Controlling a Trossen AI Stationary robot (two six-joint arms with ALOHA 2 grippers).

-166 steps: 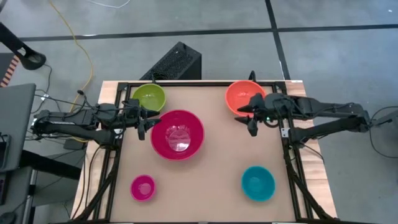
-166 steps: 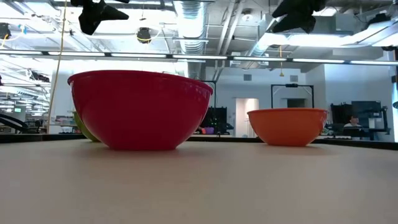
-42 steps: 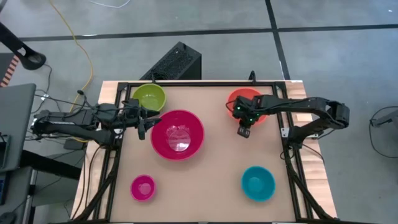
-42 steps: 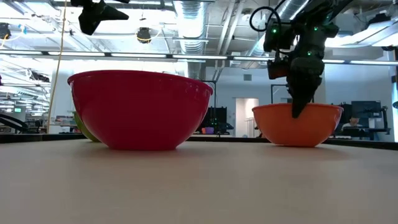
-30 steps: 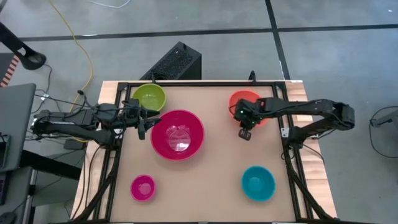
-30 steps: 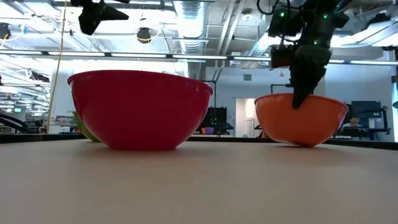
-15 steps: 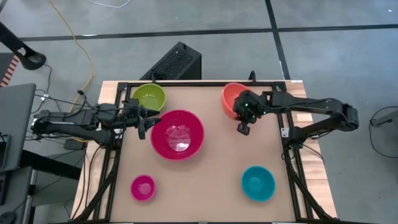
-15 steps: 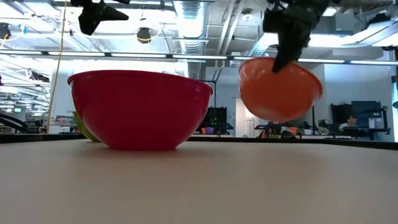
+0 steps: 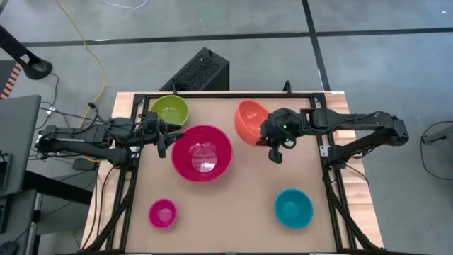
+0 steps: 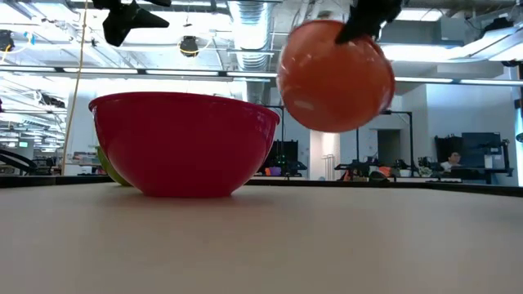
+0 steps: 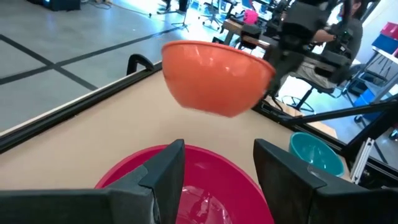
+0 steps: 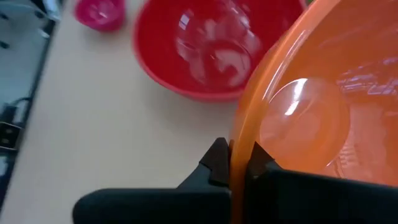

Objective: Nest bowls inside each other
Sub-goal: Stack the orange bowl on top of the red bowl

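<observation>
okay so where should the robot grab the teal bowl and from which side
Grip the teal bowl by its rim, coming from above with one finger inside and one outside. It sits upright and open, with nothing beside it, and its round wall is too wide to span. The right pincer holds the orange bowl this way.

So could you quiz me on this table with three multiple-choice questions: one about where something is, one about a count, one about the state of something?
1. Where is the orange bowl?
A. Resting on the table
B. In the air, beside the big magenta bowl
C. Inside the teal bowl

2. How many bowls are there?
A. Three
B. Four
C. Five

3. The right gripper is
A. pinching the orange bowl's rim
B. open and empty
C. holding the green bowl

Answers: 1 B, the low view shows it clear of the table; 2 C, the overhead view shows five; 3 A, its fingers clamp the rim.
</observation>
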